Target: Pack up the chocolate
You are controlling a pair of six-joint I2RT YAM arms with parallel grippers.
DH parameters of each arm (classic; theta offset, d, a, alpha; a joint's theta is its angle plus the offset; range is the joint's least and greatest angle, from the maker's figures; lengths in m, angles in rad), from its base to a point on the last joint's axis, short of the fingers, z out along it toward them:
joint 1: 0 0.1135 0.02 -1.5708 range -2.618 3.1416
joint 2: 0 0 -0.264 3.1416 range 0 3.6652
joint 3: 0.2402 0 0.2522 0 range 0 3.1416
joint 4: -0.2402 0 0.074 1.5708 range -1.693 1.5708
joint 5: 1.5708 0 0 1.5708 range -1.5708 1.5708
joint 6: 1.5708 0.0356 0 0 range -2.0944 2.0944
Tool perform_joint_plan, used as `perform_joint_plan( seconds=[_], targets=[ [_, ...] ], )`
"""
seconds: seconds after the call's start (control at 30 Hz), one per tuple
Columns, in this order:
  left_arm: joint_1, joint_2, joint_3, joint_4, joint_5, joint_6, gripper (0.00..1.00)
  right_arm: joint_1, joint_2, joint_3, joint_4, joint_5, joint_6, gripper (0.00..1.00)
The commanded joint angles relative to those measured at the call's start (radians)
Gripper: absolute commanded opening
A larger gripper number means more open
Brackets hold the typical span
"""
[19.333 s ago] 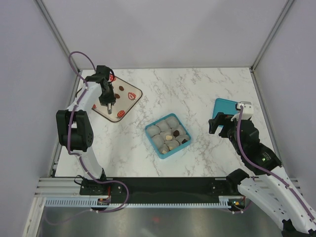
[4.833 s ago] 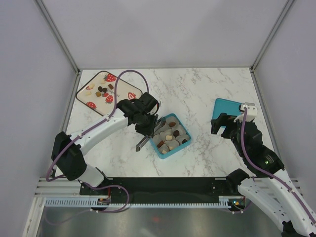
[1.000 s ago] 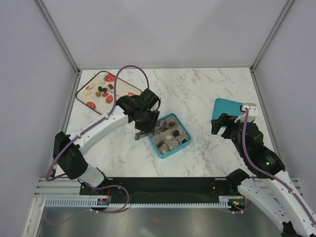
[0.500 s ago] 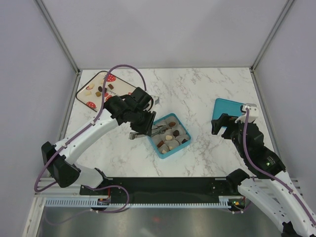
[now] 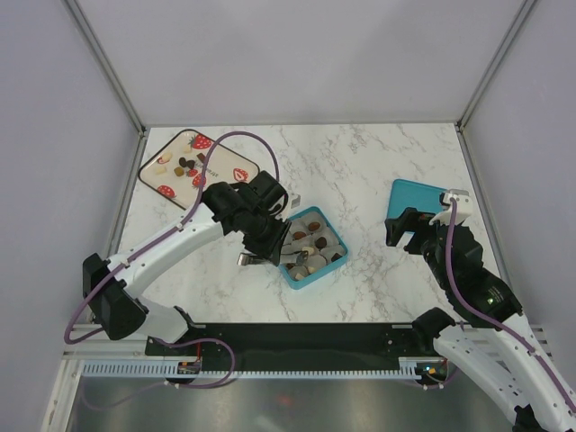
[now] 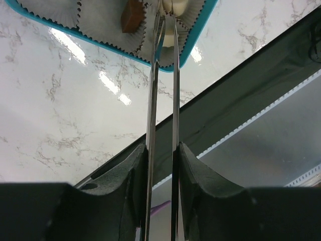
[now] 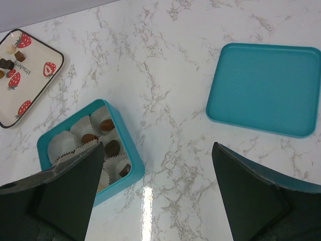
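Top view: left jaws sit over the box's (image 5: 325, 270) near-left corner, clamped on tweezers (image 5: 247, 260) that reach into a cup. Right jaws hang beside the lid (image 5: 412, 193), well apart from the box. Chocolate (image 5: 320, 241) lies in several cups; more waits on the tray (image 5: 151, 164) (far-left of the counter (image 5: 360, 162)).

Left wrist: tweezer blades nearly together, tips at a cream piece (image 6: 173, 4) at the frame's top edge. Can't tell if it's gripped or loose. Brown piece (image 6: 133, 10) in the next cup. To do this well, I'd say: rest the piece on the cup floor, slacken the grip just enough for the blades to spring, then lift straight out along them. Sideways drag would likely snag the pleated paper and shift the cup.

Right wrist: right jaws wide apart, holding nothing. Chocolate reads as tiny bites in dark brown, light brown and cream, some blocky, some rounded. At least four show in the box here, a few on the tray's visible corner. Probably slick and easily marked, so a light pinch.
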Motion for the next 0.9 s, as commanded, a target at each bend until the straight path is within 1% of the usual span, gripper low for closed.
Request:
perform_joint_plan(
  seconds=[0.0, 0.43, 0.57, 0.67, 0.87],
  targets=[
    [-0.006, 0.016, -0.012, -0.018, -0.016, 0.035, 0.37, -0.003, -0.002, 0.037, 0.004, 0.001, 0.006, 0.96],
    [-0.004, 0.056, 0.004, -0.030, -0.165, 0.009, 0.38, 0.000, -0.011, 0.037, 0.003, 0.009, 0.004, 0.97],
    [-0.004, 0.061, 0.020, -0.037, -0.183, 0.002, 0.37, 0.000, -0.016, 0.039, -0.006, 0.016, -0.002, 0.97],
    [-0.003, 0.056, 0.043, -0.049, -0.185, -0.002, 0.37, 0.000, -0.014, 0.040, -0.006, 0.018, -0.004, 0.97],
    [0.007, 0.021, 0.143, -0.072, -0.301, -0.047, 0.36, 0.000, -0.007, 0.043, -0.005, 0.021, -0.005, 0.96]
  ],
)
